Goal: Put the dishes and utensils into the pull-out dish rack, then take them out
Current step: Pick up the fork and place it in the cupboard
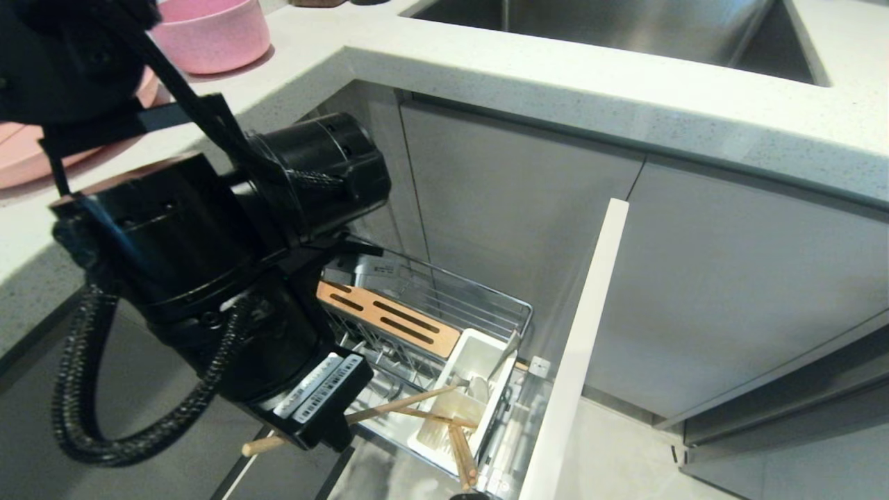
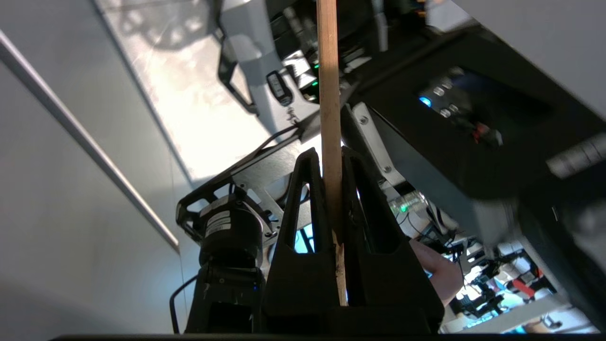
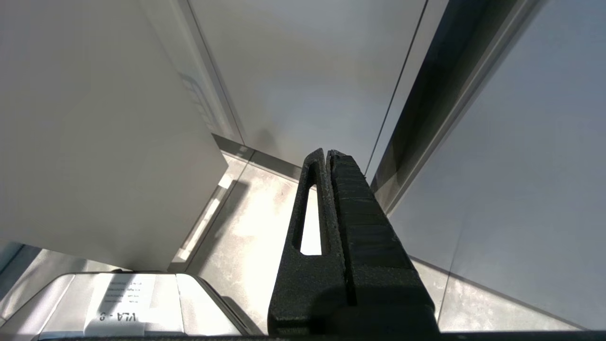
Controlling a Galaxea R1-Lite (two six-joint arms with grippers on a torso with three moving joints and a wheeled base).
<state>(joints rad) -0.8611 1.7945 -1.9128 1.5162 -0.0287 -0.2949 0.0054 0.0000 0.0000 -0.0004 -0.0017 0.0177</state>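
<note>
Chopstick (image 2: 330, 118) pinched betw. L gripper (image 2: 331, 156) fingers, sticking out both sides, white caddy (image 1: 464, 389) in pull-out rack (image 1: 444, 298) just beyond gripper, R gripper (image 3: 326, 154) pressed together, nothing in it.

A pale speckled stone bench (image 1: 528, 83) wraps the corner, with a stainless steel sink (image 1: 625, 28) set into it. Flat matte grey cabinet fronts (image 1: 729, 278) stand below, above a light mottled floor (image 1: 618, 458).

Pink plate (image 1: 28, 160) — mostly hidden behind left arm (image 1: 208, 278).
</note>
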